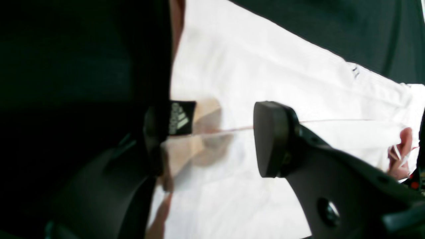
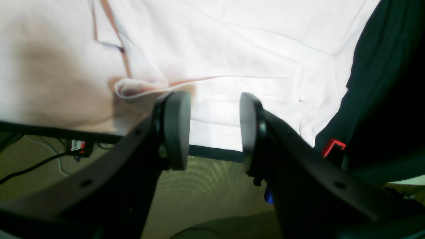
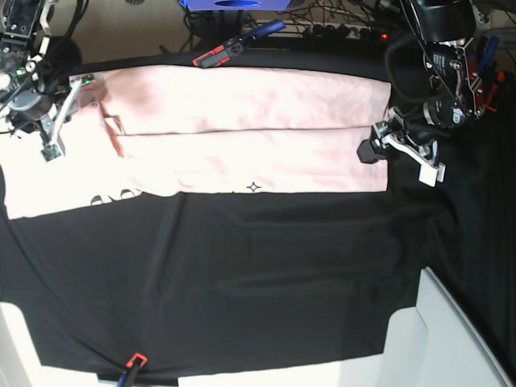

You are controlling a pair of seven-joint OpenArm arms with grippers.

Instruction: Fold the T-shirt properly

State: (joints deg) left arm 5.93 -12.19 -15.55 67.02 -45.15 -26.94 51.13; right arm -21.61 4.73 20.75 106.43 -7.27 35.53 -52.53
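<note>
The T-shirt (image 3: 242, 129) lies folded lengthwise along the tabletop's (image 3: 266, 274) far edge. My left end effector (image 1: 212, 139) and right end effector (image 2: 215, 129) gape empty at its ends; a red clamp (image 3: 222, 53) sits behind.

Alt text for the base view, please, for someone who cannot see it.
A pale pink T-shirt lies folded into a long band across the far side of a black table cloth. The left gripper sits at its right end and the right gripper at its left end, both open.
</note>
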